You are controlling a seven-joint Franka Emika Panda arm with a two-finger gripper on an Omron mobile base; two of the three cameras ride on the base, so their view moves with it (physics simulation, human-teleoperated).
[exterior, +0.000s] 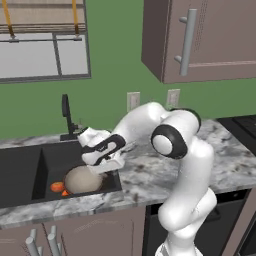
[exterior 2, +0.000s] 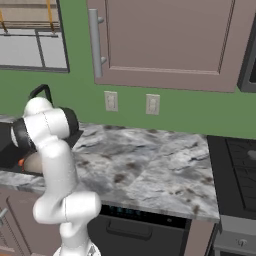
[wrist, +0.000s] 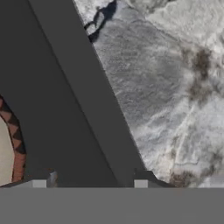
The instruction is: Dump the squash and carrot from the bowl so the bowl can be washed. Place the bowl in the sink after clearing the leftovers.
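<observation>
The bowl lies in the black sink, tipped over with its tan-grey outside facing up. At its left edge rests the rounded orange-red squash. A small bright orange tip pokes out beside it, probably the carrot, mostly hidden by the bowl. My gripper hovers just above the bowl's right side, over the sink's right wall. In the hand view the fingertips stand wide apart, open, with nothing between them. The bowl's rim shows at that view's left edge.
A thin black faucet rises behind the sink. Marble counter runs right of the basin to a stove. Wall cabinets hang overhead, and two outlets sit on the green wall.
</observation>
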